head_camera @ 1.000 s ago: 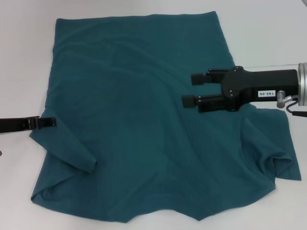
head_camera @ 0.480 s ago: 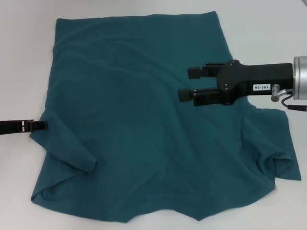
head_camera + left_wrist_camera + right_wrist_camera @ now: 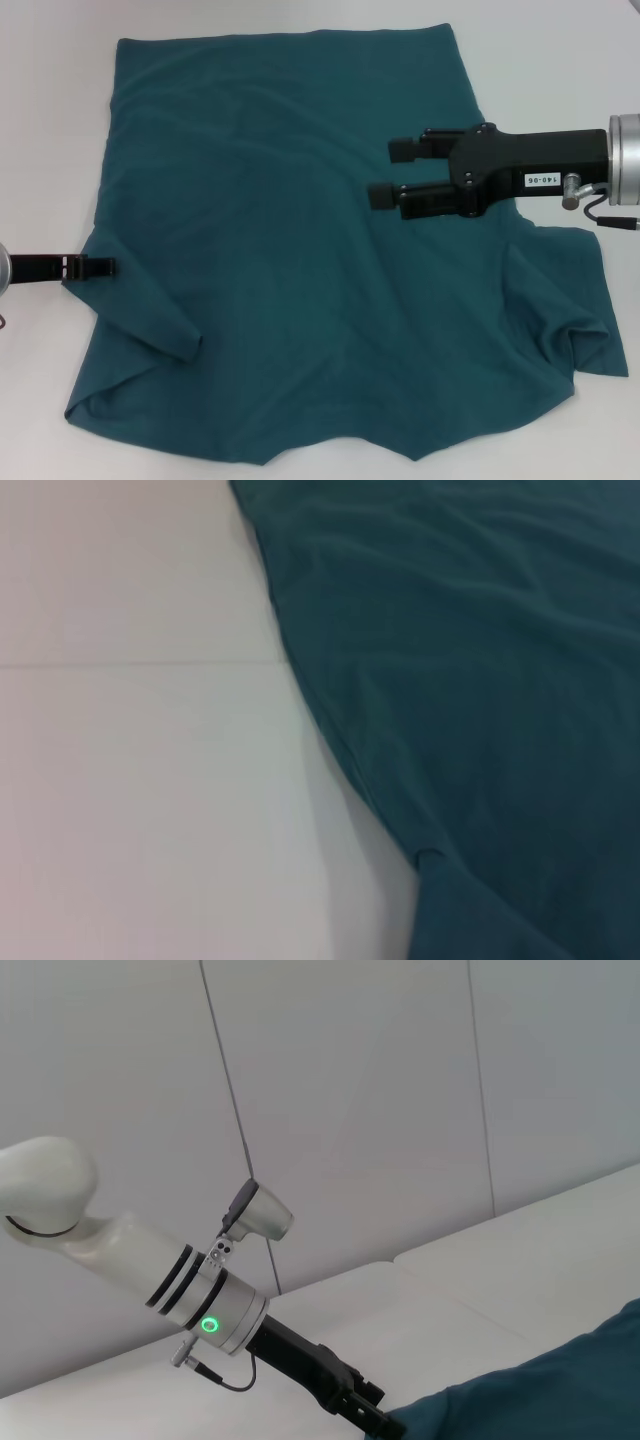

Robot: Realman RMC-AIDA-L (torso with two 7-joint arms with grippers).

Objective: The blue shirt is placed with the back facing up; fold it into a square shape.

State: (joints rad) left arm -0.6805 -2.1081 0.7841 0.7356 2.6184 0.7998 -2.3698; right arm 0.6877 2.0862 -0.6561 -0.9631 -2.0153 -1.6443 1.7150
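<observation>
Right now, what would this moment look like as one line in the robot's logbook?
blue shirt: spread flat, unfolded | left gripper: at shirt's left edge | right gripper: open, above shirt's right half

White table (image 3: 560,60); blue shirt (image 3: 290,260) spread flat on it

White matte table (image 3: 560,60), thin seam across top (image 3: 140,664). Behind: pale grey panelled wall (image 3: 350,1090), dark vertical joints betw. panels (image 3: 228,1100). Even, soft light; faint shadows only.
</observation>
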